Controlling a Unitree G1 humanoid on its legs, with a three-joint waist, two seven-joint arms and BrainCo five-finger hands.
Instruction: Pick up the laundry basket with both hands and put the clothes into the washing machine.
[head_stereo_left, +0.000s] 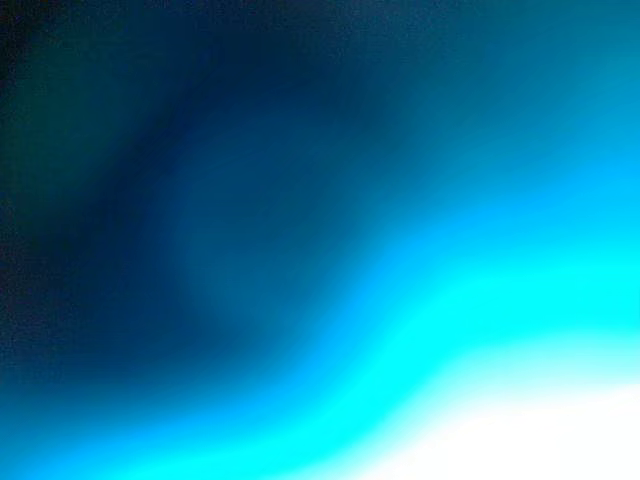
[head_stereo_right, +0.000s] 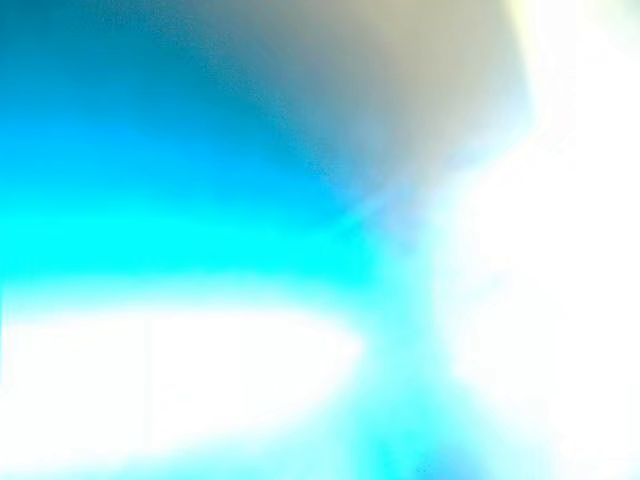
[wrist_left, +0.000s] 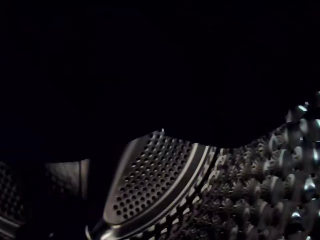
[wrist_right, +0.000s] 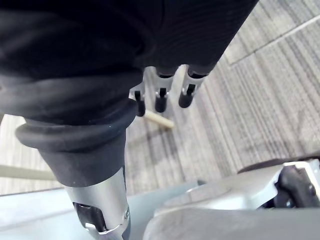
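Right hand (wrist_right: 161, 95) hangs over the floor (wrist_right: 270, 100), fingers straight and relaxed, holding nothing. Left hand: cannot tell its state. Its wrist view looks inside the washing machine drum (wrist_left: 250, 200), close to 1 perforated paddle (wrist_left: 150, 180), with a dark mass above it that could be clothes or the hand's cover; cannot tell which. Basket location: cannot tell. Both eye views look blocked by something right at the lens.

Risks, as I judge them:
1. The left arm works in the drum with no head view, so fingers could catch on the paddle or drum holes.
2. On pull-out a garment could snag and drag back out.
3. With the right hand free, a basket carried on 1 side could tip.
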